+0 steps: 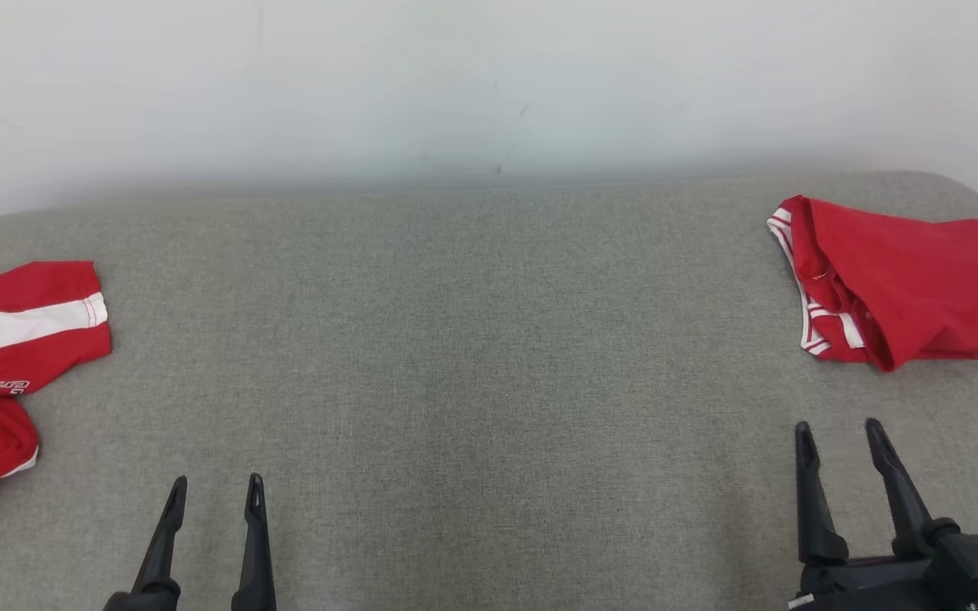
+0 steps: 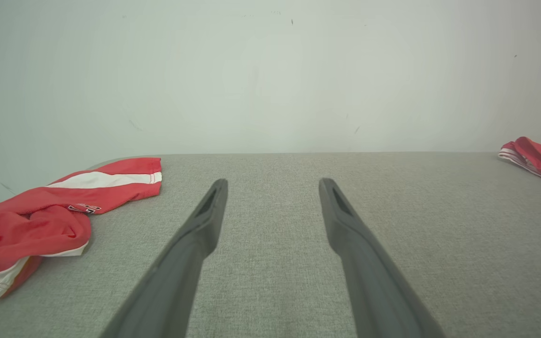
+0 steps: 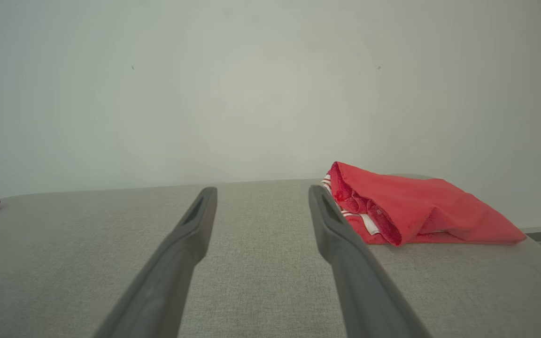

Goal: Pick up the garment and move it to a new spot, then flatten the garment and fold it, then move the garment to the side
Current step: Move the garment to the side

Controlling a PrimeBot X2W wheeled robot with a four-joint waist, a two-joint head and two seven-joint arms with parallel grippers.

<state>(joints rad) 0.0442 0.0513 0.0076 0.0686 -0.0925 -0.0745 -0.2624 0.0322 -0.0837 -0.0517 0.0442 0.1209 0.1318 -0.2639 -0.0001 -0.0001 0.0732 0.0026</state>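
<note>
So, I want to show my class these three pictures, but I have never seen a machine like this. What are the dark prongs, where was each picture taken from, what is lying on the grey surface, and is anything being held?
It is a two-armed robot. The dark prongs are its jaws. The wide picture comes from a camera on its head, looking down: the left gripper sits lower left, the right gripper lower right. The other two pictures come from cameras on each wrist, looking along that arm's own fingers.

On the grey padded table lie two red garments with white stripes: a crumpled one at the left edge and a folded one at the far right.

Both jaws stand open, with nothing held.
</note>
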